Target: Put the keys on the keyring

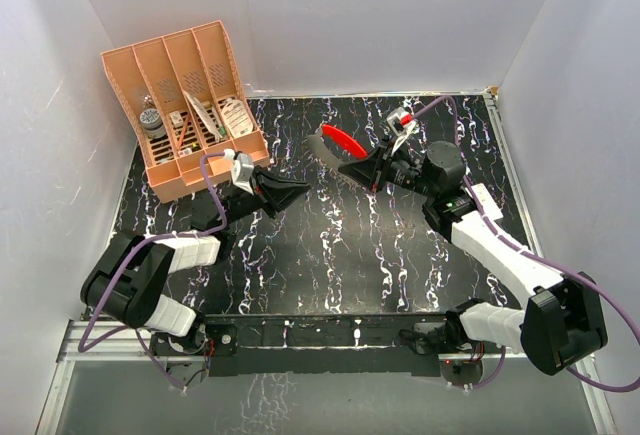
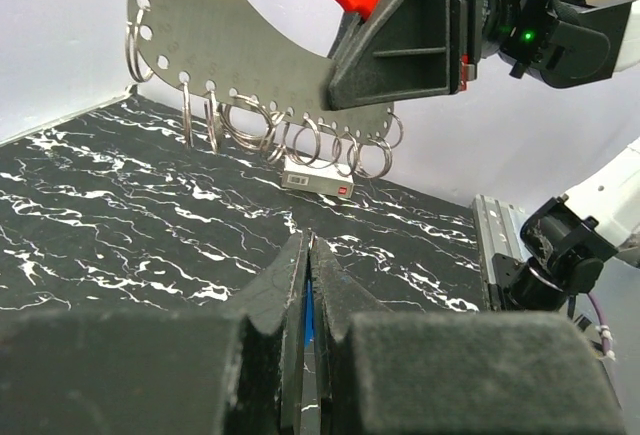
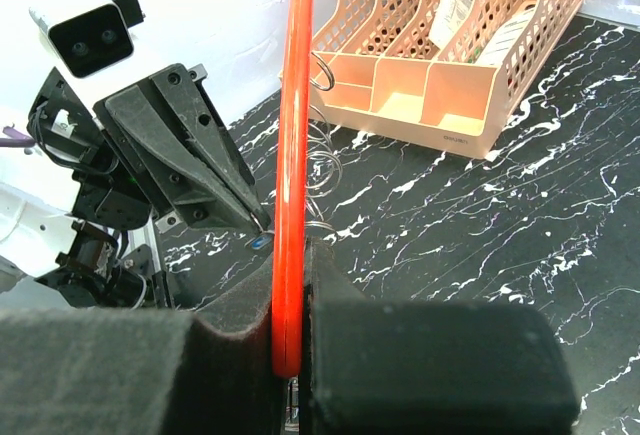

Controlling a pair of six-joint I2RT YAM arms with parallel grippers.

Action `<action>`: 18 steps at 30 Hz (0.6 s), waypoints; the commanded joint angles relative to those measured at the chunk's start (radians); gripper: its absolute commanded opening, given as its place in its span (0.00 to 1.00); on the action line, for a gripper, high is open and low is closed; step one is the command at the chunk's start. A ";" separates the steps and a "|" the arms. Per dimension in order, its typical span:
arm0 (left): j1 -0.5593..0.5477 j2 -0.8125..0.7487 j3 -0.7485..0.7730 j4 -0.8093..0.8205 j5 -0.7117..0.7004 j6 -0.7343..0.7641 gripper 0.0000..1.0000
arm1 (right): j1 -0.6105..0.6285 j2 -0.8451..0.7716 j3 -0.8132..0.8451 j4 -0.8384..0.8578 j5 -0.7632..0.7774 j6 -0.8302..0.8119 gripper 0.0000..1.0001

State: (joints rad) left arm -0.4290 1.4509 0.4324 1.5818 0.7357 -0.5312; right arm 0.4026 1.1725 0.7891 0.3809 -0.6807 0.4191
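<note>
Here the right gripper (image 1: 352, 163) is clamped on the keyring (image 1: 343, 141) and holds it above the table (image 1: 330, 255), with small rings (image 2: 300, 141) dangling from its silver side. The left gripper (image 1: 300, 192), just beside it, pinches the key (image 3: 260, 243) by its blue head. At the far left corner, a peach organizer (image 1: 170, 170) holds papers (image 1: 236, 115) and small items.
</note>
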 commanded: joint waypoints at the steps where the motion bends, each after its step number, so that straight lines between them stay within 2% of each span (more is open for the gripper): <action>1: 0.004 0.008 0.046 0.199 0.065 -0.027 0.00 | -0.008 0.008 0.014 0.107 0.000 0.013 0.00; 7: 0.003 0.036 0.075 0.204 0.112 -0.039 0.00 | -0.007 0.045 0.022 0.151 -0.006 0.037 0.00; 18: 0.003 0.058 0.101 0.203 0.100 -0.052 0.00 | -0.007 0.072 0.000 0.248 0.045 0.102 0.00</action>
State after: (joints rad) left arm -0.4290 1.5051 0.5007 1.5841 0.8230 -0.5835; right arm 0.4026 1.2484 0.7891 0.4839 -0.6727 0.4801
